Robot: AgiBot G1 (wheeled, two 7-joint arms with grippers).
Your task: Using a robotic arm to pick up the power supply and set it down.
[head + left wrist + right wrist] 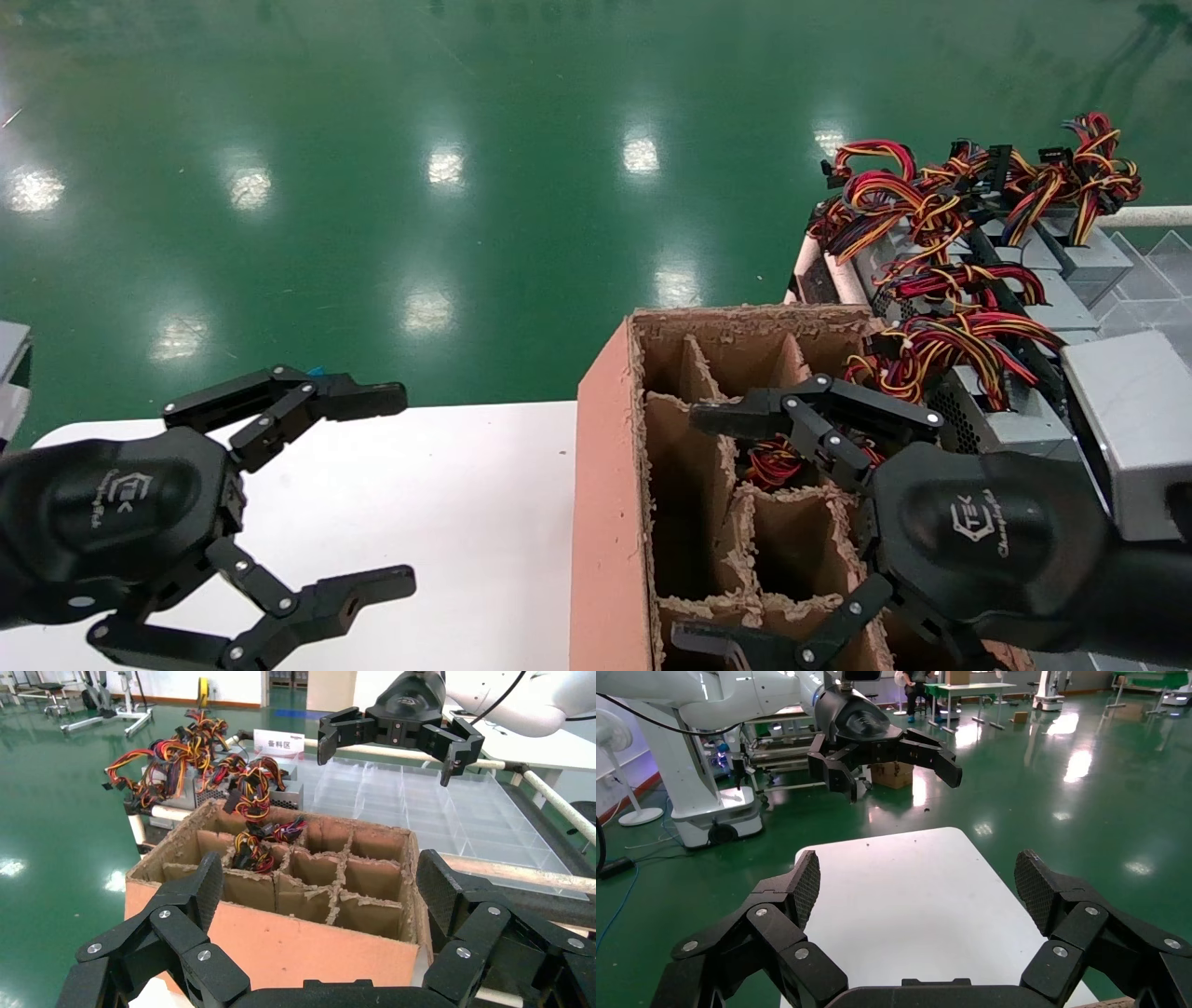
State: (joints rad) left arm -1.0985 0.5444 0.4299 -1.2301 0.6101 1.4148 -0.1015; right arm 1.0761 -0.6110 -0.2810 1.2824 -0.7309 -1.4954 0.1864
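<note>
Several silver-grey power supplies (1122,419) with red, yellow and black wire bundles (941,345) lie packed on the rack at the right. Two more wire bundles stick out of neighbouring cells of the brown divided carton (605,485) (281,945). My right gripper (687,529) (916,881) hangs open over the carton's near cells, holding nothing. Over the white table (466,494) (905,903), left of the carton, my left gripper (408,491) (320,881) is open and holds nothing.
Clear plastic divided trays (436,811) lie on the white-railed rack behind the carton, beside a small white sign (277,741). Green floor (466,186) stretches beyond the table's far edge. All but two of the carton's cells show no contents.
</note>
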